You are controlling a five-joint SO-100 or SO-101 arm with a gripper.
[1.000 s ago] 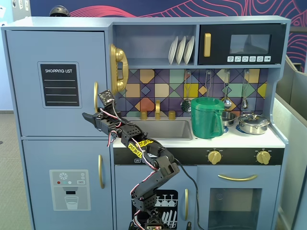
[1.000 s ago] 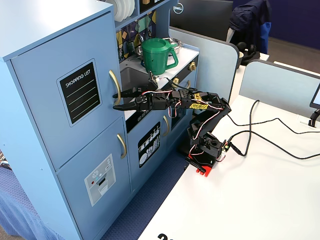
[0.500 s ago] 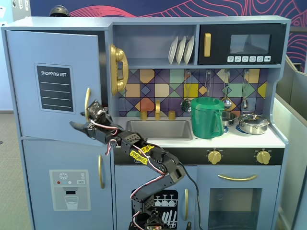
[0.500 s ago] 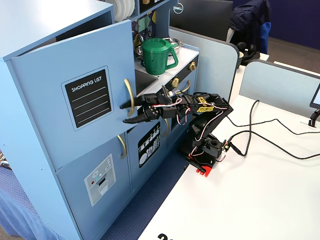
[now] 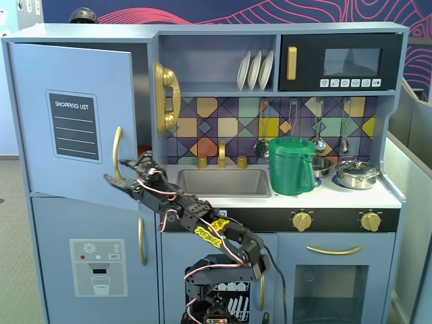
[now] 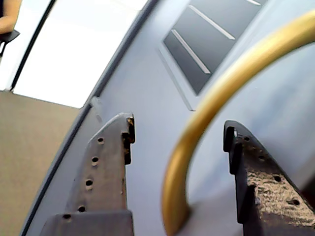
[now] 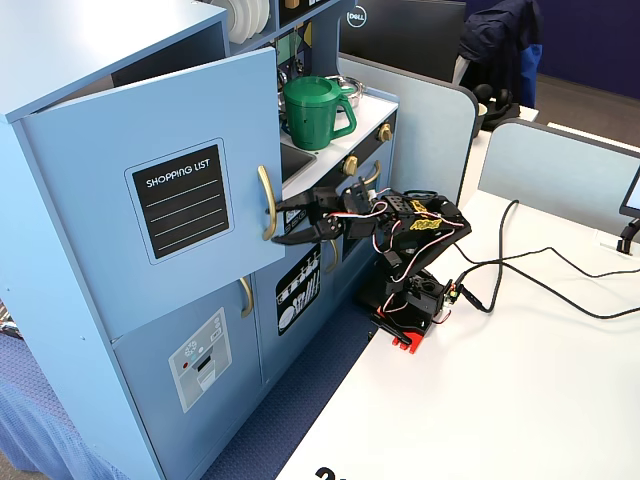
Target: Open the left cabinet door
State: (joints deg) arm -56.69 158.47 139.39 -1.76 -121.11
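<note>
Gold handle [image 6: 206, 118] sits loosely between the spread-apart gripper [image 5: 116, 170] fingers; left cabinet door [image 5: 67, 121] half-open, handle could slip free.

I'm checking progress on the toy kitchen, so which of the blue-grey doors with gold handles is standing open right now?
The left cabinet door, upper left with the black shopping-list panel, is swung out from the cabinet. The gripper straddles its curved handle. The water-dispenser door below is flush shut.

left cabinet door [image 5: 67, 125] swung out ahead of the cabinet front; its handle [image 6: 211, 123] is straddled by gripper [image 6: 179, 135] fingers, sink [image 5: 226, 181] to the right.
</note>
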